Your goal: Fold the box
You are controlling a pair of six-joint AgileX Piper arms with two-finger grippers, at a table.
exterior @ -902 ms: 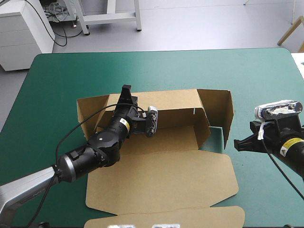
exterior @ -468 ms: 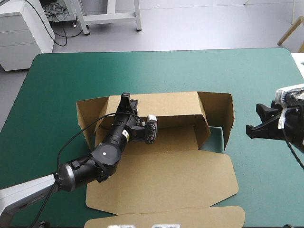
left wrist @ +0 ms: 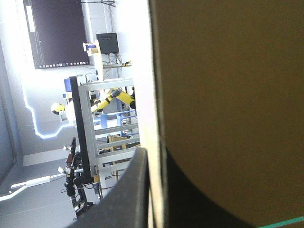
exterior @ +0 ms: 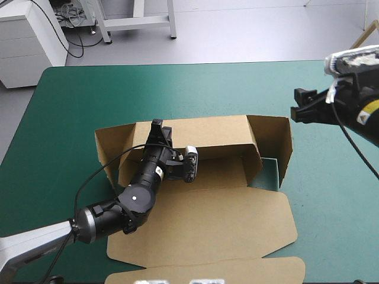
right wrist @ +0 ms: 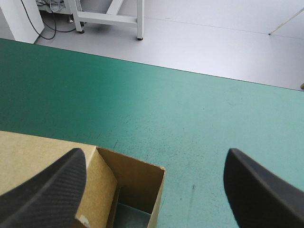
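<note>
Locate the brown cut-board box (exterior: 201,219) at the centre of the high view, on the teal-green table cover (exterior: 77,100). Note the rear wall and right end wall raised, a left flap tilted up, and the lid panel flat toward the lower edge of the frame, with its front tab cut off there. Observe a small patch of cover exposed inside the box's right corner, at centre right.

Find the left gripper (exterior: 157,127), of two broad black fins, at the upper-left part of the box, clamped on the top edge of the rear wall. Confirm in the left wrist view: board edge pinched between the fingers (left wrist: 128,199), brown board filling most of the space ahead.

Find the right gripper (exterior: 299,111) at the upper right of the high view, held above the table and well apart from the right end wall. Confirm in the right wrist view: fingers (right wrist: 42,190) spread wide, nothing between them, with the box corner and bare cover beneath.

For open room, see the wide bare cover across the upper, left and right parts of the high view.

Treat as hidden: the wall section under the left wrist. Treat as indiscernible: whether the left flap touches the rear wall.
</note>
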